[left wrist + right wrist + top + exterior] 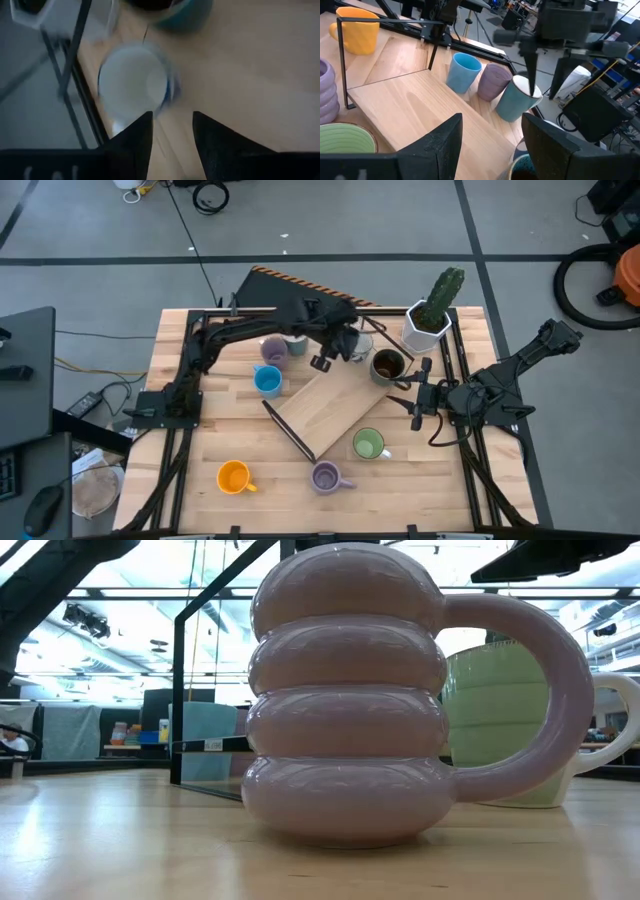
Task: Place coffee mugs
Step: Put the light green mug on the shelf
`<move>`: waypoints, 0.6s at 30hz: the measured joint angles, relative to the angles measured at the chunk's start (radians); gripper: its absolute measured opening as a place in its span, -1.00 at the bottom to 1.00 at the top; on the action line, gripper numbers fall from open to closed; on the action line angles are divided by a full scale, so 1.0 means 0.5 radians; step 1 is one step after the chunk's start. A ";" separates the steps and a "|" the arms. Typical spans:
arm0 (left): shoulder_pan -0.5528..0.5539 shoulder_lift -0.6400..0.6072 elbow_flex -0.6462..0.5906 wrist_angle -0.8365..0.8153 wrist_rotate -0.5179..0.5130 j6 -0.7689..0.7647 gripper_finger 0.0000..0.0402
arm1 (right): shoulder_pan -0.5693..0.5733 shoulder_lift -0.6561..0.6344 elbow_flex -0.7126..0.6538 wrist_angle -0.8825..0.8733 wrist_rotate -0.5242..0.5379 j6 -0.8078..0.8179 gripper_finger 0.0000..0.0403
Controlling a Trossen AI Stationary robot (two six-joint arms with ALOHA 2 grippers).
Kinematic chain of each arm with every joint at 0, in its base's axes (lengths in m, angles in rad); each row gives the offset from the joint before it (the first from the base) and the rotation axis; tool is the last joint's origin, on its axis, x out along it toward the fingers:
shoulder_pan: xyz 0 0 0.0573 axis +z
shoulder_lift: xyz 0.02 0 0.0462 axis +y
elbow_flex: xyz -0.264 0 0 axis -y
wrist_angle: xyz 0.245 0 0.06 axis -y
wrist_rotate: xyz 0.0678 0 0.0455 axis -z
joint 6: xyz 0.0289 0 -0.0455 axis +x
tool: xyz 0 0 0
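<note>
Where my left gripper [172, 117] hangs: over the far side of the bench [420, 480], well above the white-lined mug [132, 82].
Left gripper, state: fingers apart, bare wood showing in the gap and nothing clamped (the fingers are well above that mug's rim).
White-lined mug: upright near the bench's far edge, white and blue outside, between the dark brown mug [387, 365] and my left arm.
Right gripper [492, 120]: high over the right side of the bench, near the dark brown mug; fingers apart and holding nothing.
Wooden board [335, 405]: lying slantwise in the middle of the bench, with a thin black frame standing along one end.
Blue mug [267, 381]: upright, left of the board.
Far lilac mug [273, 350]: just beyond the blue mug.
Green mug [368, 444]: upright near the board's near corner.
Ribbed lilac mug [345, 710]: at the near edge, handle to the right in the low view (it fills most of that picture, with the green mug behind it).
Orange mug [233, 477]: near the front edge, well to the left of the ribbed lilac mug.
Cactus pot [425, 328]: at the far right corner, beside the dark brown mug.
</note>
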 joint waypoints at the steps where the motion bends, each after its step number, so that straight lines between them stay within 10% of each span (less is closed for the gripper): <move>1: 0.026 -0.012 0.000 -0.057 0.002 -0.055 -0.27 | 0.001 0.000 0.000 -0.002 -0.001 0.000 0.04; 18: 0.324 -0.029 -0.001 -0.501 0.049 -0.618 -0.27 | 0.000 0.000 0.000 -0.016 -0.001 -0.038 0.04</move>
